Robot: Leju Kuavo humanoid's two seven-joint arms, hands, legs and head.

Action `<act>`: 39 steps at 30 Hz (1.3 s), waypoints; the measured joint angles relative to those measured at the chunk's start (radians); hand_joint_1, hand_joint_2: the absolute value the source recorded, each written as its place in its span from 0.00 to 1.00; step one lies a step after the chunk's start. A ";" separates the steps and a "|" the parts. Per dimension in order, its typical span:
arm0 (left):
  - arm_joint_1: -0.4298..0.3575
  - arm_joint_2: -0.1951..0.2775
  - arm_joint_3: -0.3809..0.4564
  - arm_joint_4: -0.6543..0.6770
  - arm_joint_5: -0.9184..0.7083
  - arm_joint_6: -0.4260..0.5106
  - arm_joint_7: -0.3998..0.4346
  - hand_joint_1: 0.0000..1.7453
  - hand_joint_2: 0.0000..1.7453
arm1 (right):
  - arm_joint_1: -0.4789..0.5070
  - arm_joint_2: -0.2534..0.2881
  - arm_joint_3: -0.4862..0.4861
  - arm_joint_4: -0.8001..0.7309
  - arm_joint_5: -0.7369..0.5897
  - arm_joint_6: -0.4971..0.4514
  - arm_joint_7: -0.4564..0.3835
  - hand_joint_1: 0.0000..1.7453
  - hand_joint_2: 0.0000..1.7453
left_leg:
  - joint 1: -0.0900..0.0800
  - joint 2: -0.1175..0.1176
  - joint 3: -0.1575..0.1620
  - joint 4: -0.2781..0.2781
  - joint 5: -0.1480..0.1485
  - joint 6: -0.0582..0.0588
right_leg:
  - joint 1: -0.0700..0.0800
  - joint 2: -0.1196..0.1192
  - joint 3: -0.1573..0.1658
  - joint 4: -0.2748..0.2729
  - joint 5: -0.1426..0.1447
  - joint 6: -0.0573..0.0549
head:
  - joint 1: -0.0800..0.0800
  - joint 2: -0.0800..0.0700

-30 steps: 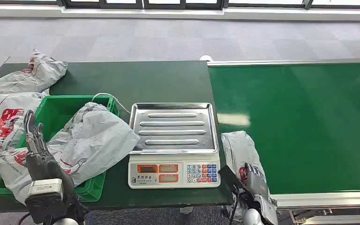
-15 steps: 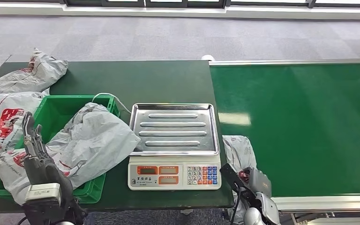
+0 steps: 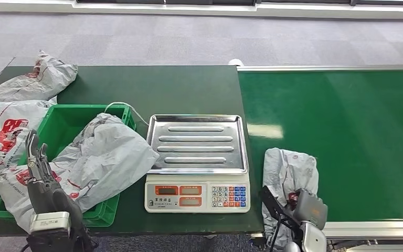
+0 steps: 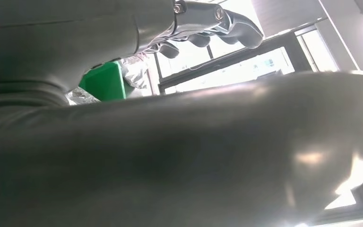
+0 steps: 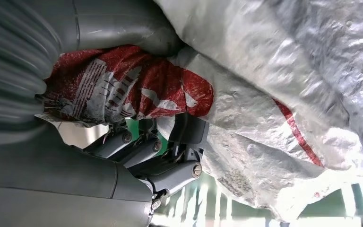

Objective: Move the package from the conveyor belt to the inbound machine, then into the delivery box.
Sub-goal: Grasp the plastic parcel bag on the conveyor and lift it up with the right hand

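Right robot hand [image 3: 308, 206] grips the package [image 3: 288, 173], fingers [image 5: 170, 156] curled into its grey plastic, at the near left corner of the belt [image 3: 346, 131], just right of the scale [image 3: 197, 160]; left robot hand [image 3: 38, 163] stands upright with fingers apart, holding nothing, over the near edge of the green box [image 3: 63, 123] on the counter [image 3: 162, 86]; another bag [image 3: 110, 155] drapes over the box.

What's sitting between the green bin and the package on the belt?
In the head view, the scale stands between the green bin and the package, which the right hand grips.
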 joint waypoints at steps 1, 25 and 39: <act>0.003 -0.001 0.000 -0.001 -0.001 0.000 -0.001 0.00 0.00 | 0.005 -0.004 -0.007 -0.035 0.004 0.007 0.004 1.00 1.00 | 0.000 0.000 -0.001 0.000 0.000 0.000 | 0.000 0.000 -0.001 0.000 0.000 0.000 | 0.000 0.000; -0.004 -0.012 0.002 0.015 0.054 -0.016 -0.057 0.00 0.00 | -0.292 -0.271 0.185 -0.231 -0.002 -0.049 -0.032 1.00 1.00 | -0.004 0.002 -0.011 0.001 0.005 0.002 | -0.004 0.002 -0.012 0.002 0.006 0.003 | 0.000 0.000; -0.037 -0.016 0.001 0.041 0.068 -0.005 -0.075 0.00 0.00 | -0.690 -0.156 0.653 -0.024 -0.172 0.000 -0.204 1.00 1.00 | -0.004 -0.002 -0.024 0.000 0.016 -0.004 | -0.004 0.001 -0.028 0.010 0.011 0.000 | 0.000 0.000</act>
